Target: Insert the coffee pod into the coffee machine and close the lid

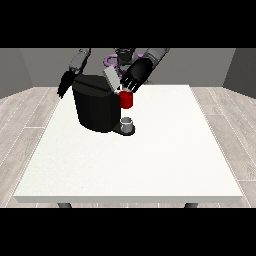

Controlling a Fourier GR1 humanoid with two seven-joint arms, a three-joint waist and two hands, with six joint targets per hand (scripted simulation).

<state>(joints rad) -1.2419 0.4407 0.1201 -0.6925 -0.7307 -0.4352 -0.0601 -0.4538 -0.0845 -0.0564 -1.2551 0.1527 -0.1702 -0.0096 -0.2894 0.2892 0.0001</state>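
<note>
- Grey walls and a pale plank floor surround the large white table (150, 165), which fills most of the view; dark legs show under its near edge.
- A small grey thing (128, 122) sits on the dark base plate at the foot of the coffee machine (95, 107), just beside the machine's front face at the view's right; it cannot be told for certain whether it is the coffee pod or a cup.
- Directly above that grey thing is a red thing at the machine (126, 99), at the machine's upper corner on the view's right.
- The coffee machine is a black block standing on the far, view-left part of the table.
- The machine's grey lid (111, 77) is tilted up, rising from the machine's top toward the robot.
- The hand at the view's right (135, 74) hangs over the machine's upper corner, just above the red thing and beside the raised lid; its fingers point down and are slightly spread, and whether they pinch anything cannot be told.
- The hand at the view's left (65, 85) hangs beside the machine's far view-left edge, fingers straight and pointing down toward the table, holding nothing that shows.
- Behind the machine stands the robot's torso (122, 54), with both grey arms reaching down past the machine's top.
</note>
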